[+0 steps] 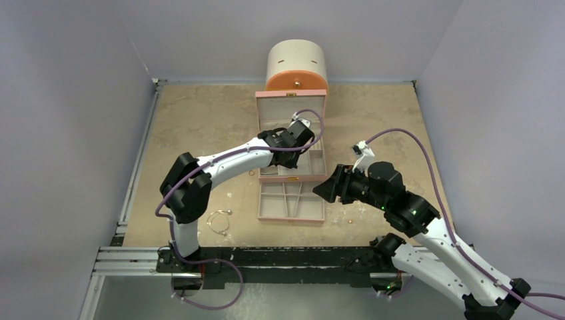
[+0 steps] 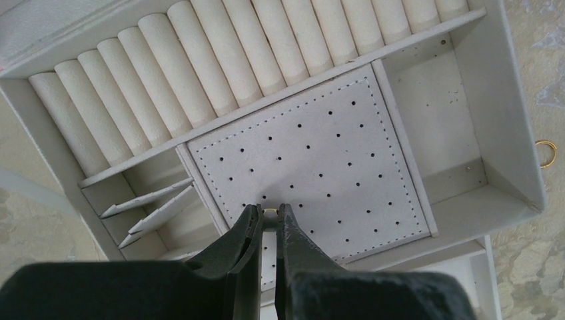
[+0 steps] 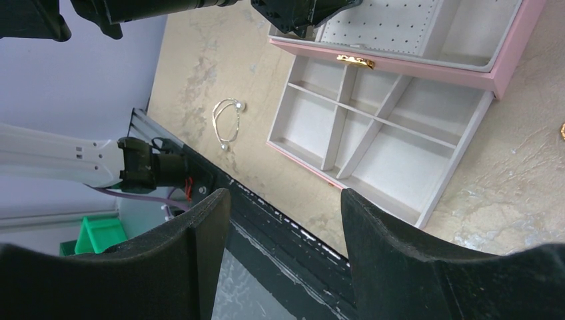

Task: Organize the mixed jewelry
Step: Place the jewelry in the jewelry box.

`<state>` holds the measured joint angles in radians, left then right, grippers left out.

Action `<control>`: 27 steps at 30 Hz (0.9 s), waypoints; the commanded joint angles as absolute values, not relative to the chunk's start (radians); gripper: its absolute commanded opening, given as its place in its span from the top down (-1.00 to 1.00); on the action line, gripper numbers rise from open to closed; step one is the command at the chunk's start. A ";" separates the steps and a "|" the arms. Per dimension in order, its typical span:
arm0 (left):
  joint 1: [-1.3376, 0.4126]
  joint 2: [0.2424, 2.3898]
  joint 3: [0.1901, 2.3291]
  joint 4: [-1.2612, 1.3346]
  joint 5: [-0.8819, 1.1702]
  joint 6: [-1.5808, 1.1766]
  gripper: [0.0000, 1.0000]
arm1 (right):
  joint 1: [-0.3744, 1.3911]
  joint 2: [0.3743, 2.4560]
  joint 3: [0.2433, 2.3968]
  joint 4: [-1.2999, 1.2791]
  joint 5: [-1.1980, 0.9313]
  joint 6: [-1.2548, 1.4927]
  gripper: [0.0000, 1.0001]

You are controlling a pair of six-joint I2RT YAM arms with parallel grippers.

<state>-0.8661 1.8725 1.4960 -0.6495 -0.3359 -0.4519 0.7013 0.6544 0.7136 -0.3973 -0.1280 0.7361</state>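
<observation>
My left gripper (image 2: 269, 212) hangs over the perforated stud pad (image 2: 313, 160) of the pink jewelry box (image 1: 320, 137), shut on a tiny pale-gold stud (image 2: 270, 214) pinched at its tips. A small coppery ring (image 2: 546, 153) lies on the table just outside the box wall. The thin silvery wire bangle (image 1: 218, 221) with small beads lies on the table left of the pulled-out drawer; the right wrist view shows the bangle (image 3: 226, 120) too. A tiny gold piece (image 1: 349, 219) sits right of the drawer. My right gripper (image 3: 283, 200) is open and holds nothing, hovering by the drawer's right side.
The box's lid stands open at the back, with ring rolls (image 2: 220, 60) and side compartments inside. Its divided drawer tray (image 1: 268, 212) lies pulled out in front. A round cream-and-orange cabinet (image 1: 297, 65) stands behind the box. The black base rail (image 3: 266, 220) runs along the near edge.
</observation>
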 commanded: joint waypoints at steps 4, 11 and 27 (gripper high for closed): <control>-0.862 1.877 1.506 -0.647 -0.334 -0.440 1.00 | 0.706 0.657 0.716 -0.357 -0.146 0.725 -0.29; -0.862 1.889 1.512 -0.648 -0.349 -0.442 1.00 | 0.706 0.657 0.715 -0.356 -0.147 0.727 -0.30; -0.862 1.910 1.526 -0.685 -0.412 -0.443 1.00 | 0.706 0.651 0.713 -0.362 -0.143 0.729 -0.30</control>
